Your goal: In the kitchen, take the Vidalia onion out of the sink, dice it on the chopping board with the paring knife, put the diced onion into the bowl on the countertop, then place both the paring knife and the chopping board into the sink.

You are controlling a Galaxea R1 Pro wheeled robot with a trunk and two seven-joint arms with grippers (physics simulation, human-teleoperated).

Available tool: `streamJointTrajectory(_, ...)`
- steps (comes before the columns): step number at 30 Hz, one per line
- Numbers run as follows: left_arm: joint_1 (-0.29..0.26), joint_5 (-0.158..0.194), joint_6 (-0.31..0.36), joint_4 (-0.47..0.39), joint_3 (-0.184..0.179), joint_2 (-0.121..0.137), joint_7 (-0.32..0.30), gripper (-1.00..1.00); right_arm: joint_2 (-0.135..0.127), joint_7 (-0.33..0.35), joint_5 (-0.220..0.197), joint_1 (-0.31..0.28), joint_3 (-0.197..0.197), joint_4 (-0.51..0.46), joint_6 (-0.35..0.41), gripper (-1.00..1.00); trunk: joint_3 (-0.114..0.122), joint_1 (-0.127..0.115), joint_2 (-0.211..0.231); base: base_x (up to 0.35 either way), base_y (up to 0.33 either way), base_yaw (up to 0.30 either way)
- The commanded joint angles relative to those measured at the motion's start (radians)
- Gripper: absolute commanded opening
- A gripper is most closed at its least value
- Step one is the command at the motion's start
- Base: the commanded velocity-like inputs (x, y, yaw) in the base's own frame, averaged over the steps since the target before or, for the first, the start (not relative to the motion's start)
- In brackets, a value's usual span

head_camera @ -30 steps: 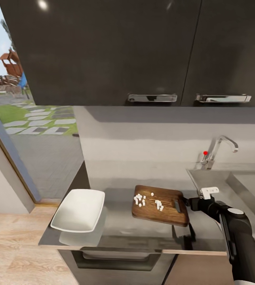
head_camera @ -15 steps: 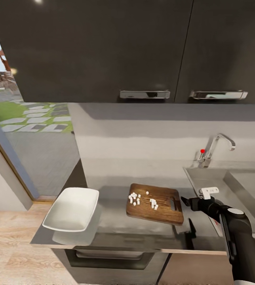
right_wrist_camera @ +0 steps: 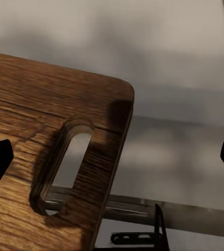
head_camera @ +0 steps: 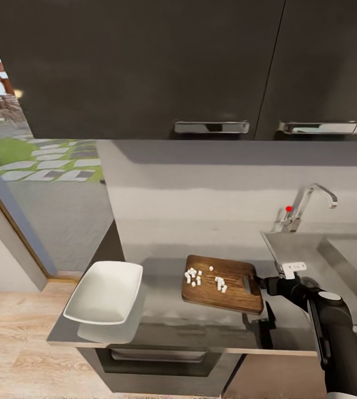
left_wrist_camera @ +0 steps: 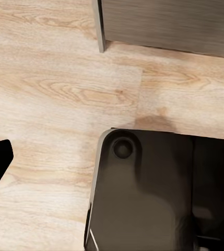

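Diced white onion pieces lie scattered on the dark brown wooden chopping board, which sits on the long grey stone-like bench between the white squarish bowl at the left and the grey rectangular sink at the right. The cutting looks finished; the step in hand appears to be moving the dice into the bowl. The robot's right claw hovers at the board's right end, close to the slotted handle hole. Its fingers stand wide apart at the edges of the right wrist view, clasping nothing. The board's long axis runs left to right along the bench, handle end pointing toward the sink and slightly nearer the robot. By this reading, the next move calls for closing on the handle end, lifting level so nothing spills, and carrying the board left to tip over the bowl. The left claw points down at the floor, holding nothing.
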Motion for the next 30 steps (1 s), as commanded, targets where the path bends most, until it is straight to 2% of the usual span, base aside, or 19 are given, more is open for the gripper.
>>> streamJointTrajectory(1, 0.000, -0.007, -0.001, -0.002, 0.008, -0.001, -0.006, 1.00, 0.000, 0.010, 0.011, -0.001, -0.001, -0.001, 0.002, 1.00, -0.003, 0.001, -0.002, 0.001, 0.082, 0.000)
streamJointTrajectory(30, 0.000, -0.007, -0.001, -0.001, 0.008, -0.001, -0.006, 1.00, 0.000, 0.010, 0.010, -0.001, -0.001, 0.000, 0.002, 1.00, -0.047, 0.001, -0.002, 0.005, 0.022, 0.000)
